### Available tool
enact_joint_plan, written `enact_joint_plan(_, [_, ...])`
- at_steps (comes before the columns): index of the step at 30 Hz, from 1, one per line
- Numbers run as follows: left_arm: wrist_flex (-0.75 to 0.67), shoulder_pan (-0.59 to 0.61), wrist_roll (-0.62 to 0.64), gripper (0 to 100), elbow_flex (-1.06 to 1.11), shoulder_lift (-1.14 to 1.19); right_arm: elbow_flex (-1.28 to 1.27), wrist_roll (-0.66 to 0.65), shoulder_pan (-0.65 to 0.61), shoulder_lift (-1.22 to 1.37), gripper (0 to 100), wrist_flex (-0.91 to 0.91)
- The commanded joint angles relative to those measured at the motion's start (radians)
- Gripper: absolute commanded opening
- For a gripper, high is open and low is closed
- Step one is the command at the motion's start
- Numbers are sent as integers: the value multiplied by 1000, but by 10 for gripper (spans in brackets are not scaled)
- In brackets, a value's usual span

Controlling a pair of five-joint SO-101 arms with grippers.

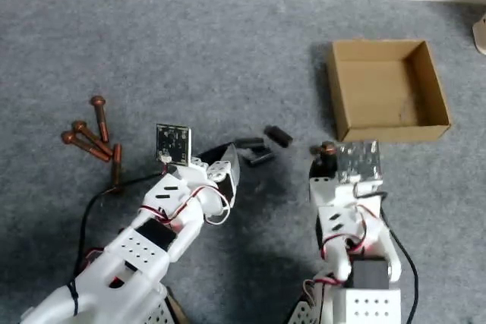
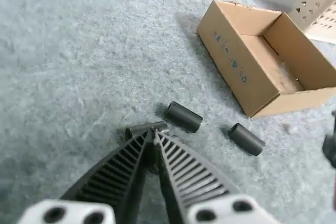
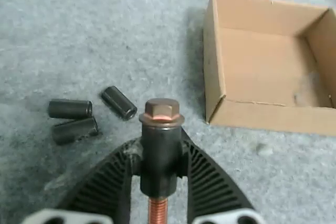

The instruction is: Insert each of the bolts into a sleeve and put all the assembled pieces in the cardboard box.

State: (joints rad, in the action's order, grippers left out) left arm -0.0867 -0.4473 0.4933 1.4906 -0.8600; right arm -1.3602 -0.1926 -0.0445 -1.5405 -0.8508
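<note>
The right claw grips the sleeve of an assembled bolt near the cardboard box, stiff, smooth metal, likely best held mid-sleeve, while the left claw, closed, touches a loose sleeve.

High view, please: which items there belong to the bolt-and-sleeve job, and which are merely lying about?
Job: loose bolts, loose sleeves, sleeved bolt in the right hand, cardboard box.
Lying about: pale object at the right edge.
</note>
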Motion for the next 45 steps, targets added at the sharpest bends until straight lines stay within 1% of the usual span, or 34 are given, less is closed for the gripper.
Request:
enact_joint_plan(1, [-18, -1, -34, 7, -27, 4, 171, -6, 44, 232, 5, 81])
enact_joint_plan(5, [-21, -1, -40, 7, -28, 5, 317, -12, 90, 446, 5, 94])
enact_joint_plan(9, [-17, -1, -40, 7, -28, 5, 446, -26, 137, 590, 5, 94])
enact_joint_plan(15, [-15, 1, -40, 7, -27, 5, 591, -123, 206, 733, 5, 91])
enact_joint_plan(19, [-21, -4, -40, 7, -15, 5, 673, -226, 225, 842, 5, 94])
enact_joint_plan(21, [-21, -4, -40, 7, -15, 5, 719, -255, 228, 901, 5, 94])
enact_joint_plan(25, [-21, -5, -40, 7, -15, 5, 820, -261, 254, 1035, 5, 97])
enact_joint_plan(31, [-21, -10, -38, 7, -13, 4, 977, -259, 255, 1219, 5, 97])
enact_joint_plan(42, [-20, -10, -34, 7, -13, 4, 1234, -258, 245, 1560, 5, 124])
enact_joint_plan(45, [-18, -12, -34, 7, -13, 4, 1319, -259, 222, 1679, 5, 124])
